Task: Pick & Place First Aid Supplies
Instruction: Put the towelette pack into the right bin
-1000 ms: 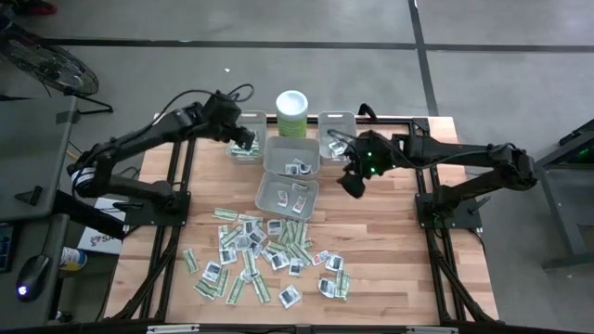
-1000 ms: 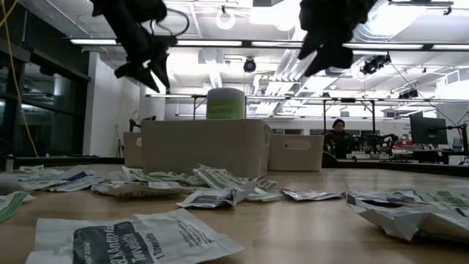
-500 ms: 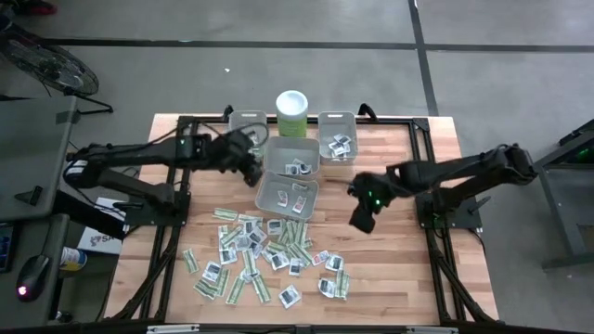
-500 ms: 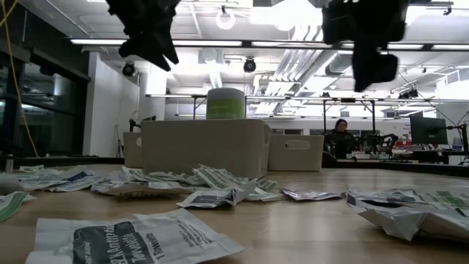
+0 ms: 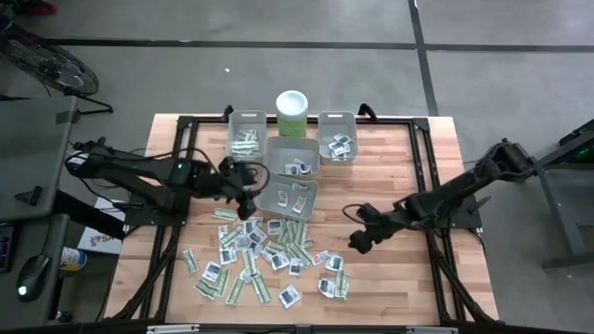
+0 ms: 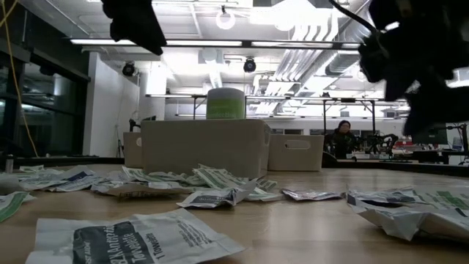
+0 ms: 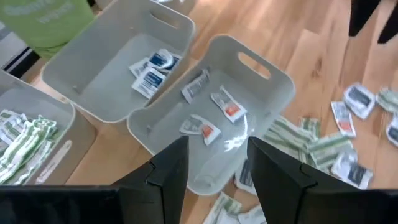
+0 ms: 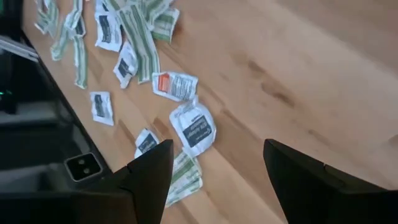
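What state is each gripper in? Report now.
Left gripper: open, empty, above the bins.
Right gripper: open, empty, above loose packets.

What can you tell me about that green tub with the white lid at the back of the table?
The canister is a tall pale green cylinder with a round white lid, plastic by its look. It stands upright at the table's far edge, between the two rear grey bins and just behind a third. Its lid is on. Neither gripper is near it.
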### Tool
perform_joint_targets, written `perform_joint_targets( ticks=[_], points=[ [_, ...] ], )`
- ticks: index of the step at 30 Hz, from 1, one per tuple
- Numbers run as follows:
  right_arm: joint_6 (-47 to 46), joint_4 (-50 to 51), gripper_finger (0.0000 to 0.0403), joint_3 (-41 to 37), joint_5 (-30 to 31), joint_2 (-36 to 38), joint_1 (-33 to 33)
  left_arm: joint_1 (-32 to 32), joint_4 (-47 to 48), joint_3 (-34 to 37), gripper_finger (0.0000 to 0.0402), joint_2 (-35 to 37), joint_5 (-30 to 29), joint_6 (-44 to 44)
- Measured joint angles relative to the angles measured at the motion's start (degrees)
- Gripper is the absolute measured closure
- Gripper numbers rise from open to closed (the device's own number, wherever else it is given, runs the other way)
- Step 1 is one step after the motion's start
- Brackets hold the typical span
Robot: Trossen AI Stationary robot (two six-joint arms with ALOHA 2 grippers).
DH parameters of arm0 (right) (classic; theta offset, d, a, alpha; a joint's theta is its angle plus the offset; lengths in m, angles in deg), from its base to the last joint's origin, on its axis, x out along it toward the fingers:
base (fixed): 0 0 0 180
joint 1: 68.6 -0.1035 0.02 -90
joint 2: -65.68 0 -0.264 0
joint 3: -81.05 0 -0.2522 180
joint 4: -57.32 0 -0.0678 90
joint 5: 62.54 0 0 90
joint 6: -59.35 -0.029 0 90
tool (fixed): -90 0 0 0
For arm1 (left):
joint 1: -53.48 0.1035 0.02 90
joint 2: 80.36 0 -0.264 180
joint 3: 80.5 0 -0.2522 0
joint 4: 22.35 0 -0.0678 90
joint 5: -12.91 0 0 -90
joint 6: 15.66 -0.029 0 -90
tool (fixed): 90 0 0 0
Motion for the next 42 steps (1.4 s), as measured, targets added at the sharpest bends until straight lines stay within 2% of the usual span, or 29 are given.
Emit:
perform_joint_targets(
  ticks=[4,9,22,34,42],
  points=[
    [-5.66,-5.16,0.016,-4.22,2.96,0.0,-3.72,-2.92,-0.25,1.02,0.0239,-0.02,-0.92,0.8],
    [-8.69,-5.9,0.016,-5.41,4.49,-0.2,-6.25,-5.58,-0.36,2.77,0.0239,-0.02,-1.57,3.12],
    [-9.03,-8.02,0.016,-5.34,6.7,-1.47,-6.6,-11.43,-0.73,4.12,0.0239,0.35,-4.14,6.57],
    [-9.03,-24.08,0.016,-5.26,4.64,-15.21,-6.6,-12.18,-0.81,4.1,0.0239,1.18,-4.49,7.89],
    [-7.96,-25.88,0.016,0.29,2.13,-23.73,-6.68,-12.16,-0.75,4.1,0.0239,1.11,-4.46,8.37]
  ],
)
